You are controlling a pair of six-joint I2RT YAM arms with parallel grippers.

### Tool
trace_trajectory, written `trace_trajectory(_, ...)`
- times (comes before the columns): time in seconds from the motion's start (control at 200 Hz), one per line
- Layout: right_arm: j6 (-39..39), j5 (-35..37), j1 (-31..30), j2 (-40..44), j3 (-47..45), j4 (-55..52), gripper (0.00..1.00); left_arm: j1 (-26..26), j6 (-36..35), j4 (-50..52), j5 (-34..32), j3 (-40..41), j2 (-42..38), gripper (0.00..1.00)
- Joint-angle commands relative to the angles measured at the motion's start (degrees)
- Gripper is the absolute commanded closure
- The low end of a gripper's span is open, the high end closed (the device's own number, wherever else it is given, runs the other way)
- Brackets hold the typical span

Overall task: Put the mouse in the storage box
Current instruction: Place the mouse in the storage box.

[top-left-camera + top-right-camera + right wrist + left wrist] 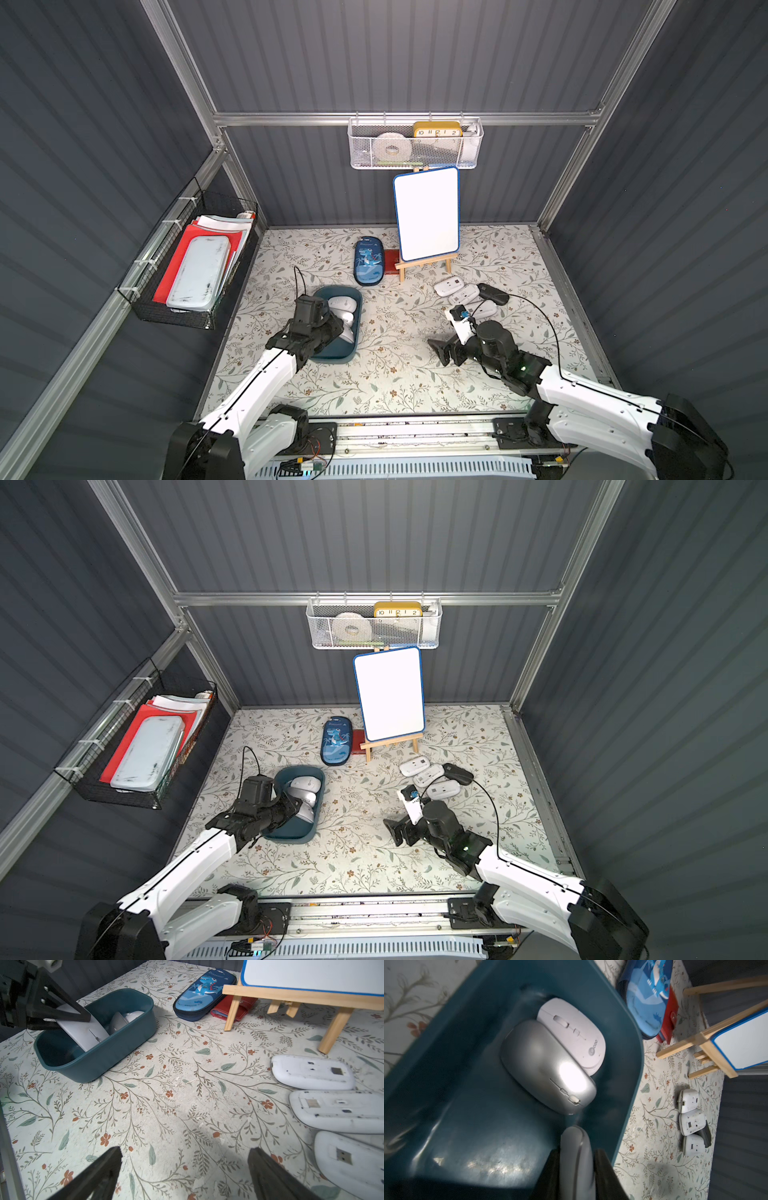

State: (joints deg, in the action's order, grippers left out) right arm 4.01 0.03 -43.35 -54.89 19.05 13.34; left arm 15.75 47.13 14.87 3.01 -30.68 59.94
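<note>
We find left gripper [576, 1176] clamped on the mouse [575, 1147] | mouse tilted between its fingers, lower end inside the storage box [124, 1043], near two other mice [546, 1064] | right gripper [185, 1159] spread wide, empty, over table [166, 1105] beside three upturned mice [311, 1072]

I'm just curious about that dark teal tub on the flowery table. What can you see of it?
The storage box is a shallow, glossy dark teal plastic tub, rectangular with rounded corners and a rolled rim, open-topped, flat on the floral tabletop. A white mouse and a silver mouse lie inside at one end. The left gripper, jaws shut on a third mouse, holds it tilted into the box.
</note>
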Motion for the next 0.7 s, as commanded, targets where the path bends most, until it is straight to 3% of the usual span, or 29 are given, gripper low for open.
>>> trace_trajectory(0.0, 0.6, 0.4, 0.3, 0.7, -1.0, 1.0, 0.01, -0.2, -1.9, -7.8, 2.7, 0.8, 0.8, 1.00)
trace_trajectory(0.265, 0.9, 0.5, 0.4, 0.3, -1.9, 2.3, 0.01, -0.2, -5.5, -9.8, 3.9, 1.1, 5.0, 0.98)
trace_trajectory(0.31, 1.1, 0.5, 0.7, 0.4, -2.1, 2.5, 0.01, -0.3, -5.8, -9.9, 4.2, 0.7, 5.7, 0.89)
trace_trajectory(0.375, 1.2, 0.4, 0.9, 0.1, -2.1, 2.7, 0.01, -0.3, -5.6, -9.2, 3.1, 0.3, 6.6, 0.64)
trace_trajectory(0.405, 1.3, 0.2, 1.0, -0.2, -2.1, 2.8, 0.01, -0.2, -5.4, -9.2, 3.3, 0.2, 7.0, 0.61)
trace_trajectory(0.695, 1.8, -0.5, 2.0, -3.6, -0.5, 2.7, 0.01, -0.2, -4.1, -19.9, 15.6, 3.8, 9.1, 0.71)
